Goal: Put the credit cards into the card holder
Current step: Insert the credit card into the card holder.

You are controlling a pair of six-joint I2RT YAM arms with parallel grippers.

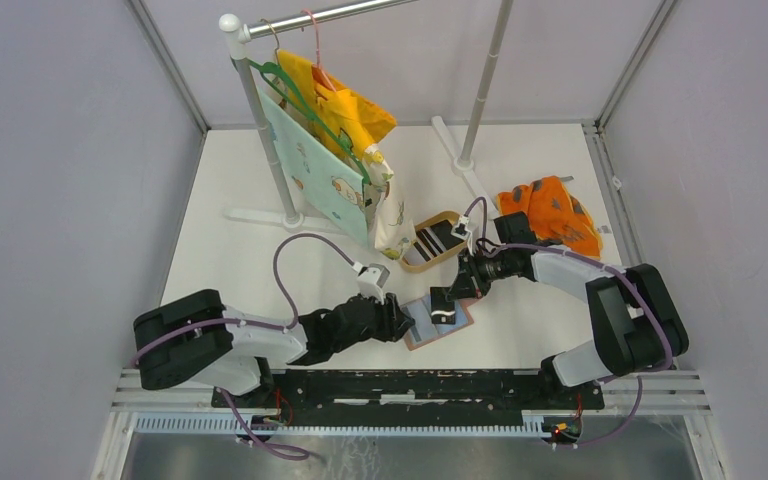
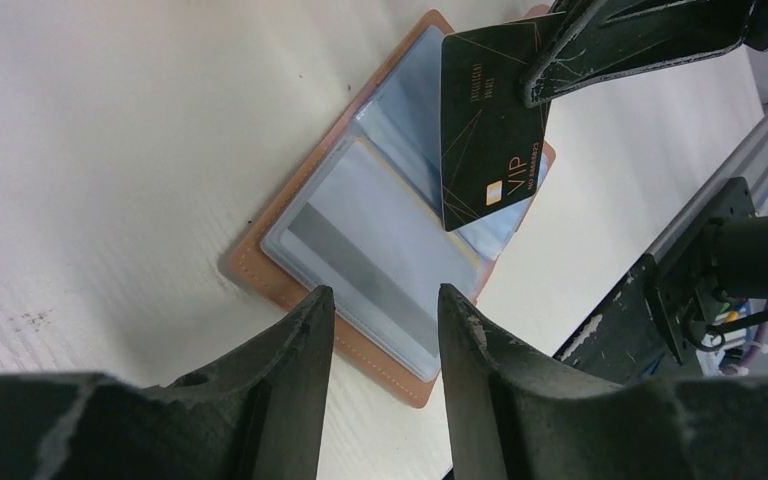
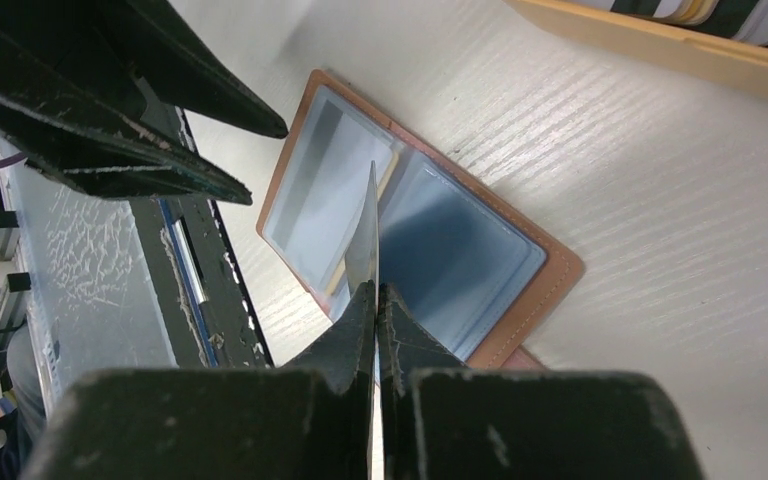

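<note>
The card holder [image 1: 457, 326] [image 2: 290, 260] [image 3: 520, 290] lies open on the table, grey-blue pockets up. A grey card [image 2: 360, 250] sits in its left pocket. My right gripper [image 1: 450, 297] [image 3: 375, 292] is shut on a dark credit card [image 2: 485, 140] [image 3: 365, 230] marked VIP. The card stands on edge, its lower corner over the holder's middle fold. My left gripper [image 1: 400, 320] [image 2: 385, 292] is open at the holder's left edge, nothing between its fingers [image 2: 305, 340]. More credit cards [image 1: 438, 238] lie in a tan dish [image 1: 412, 262] [image 3: 660, 45] behind the holder.
An orange patterned cloth [image 1: 552, 215] lies at the back right. A clothes rack [image 1: 260, 120] with hanging garments [image 1: 335, 160] stands at the back left, its second pole [image 1: 485, 80] behind the dish. A metal rail [image 1: 410, 385] runs along the near edge.
</note>
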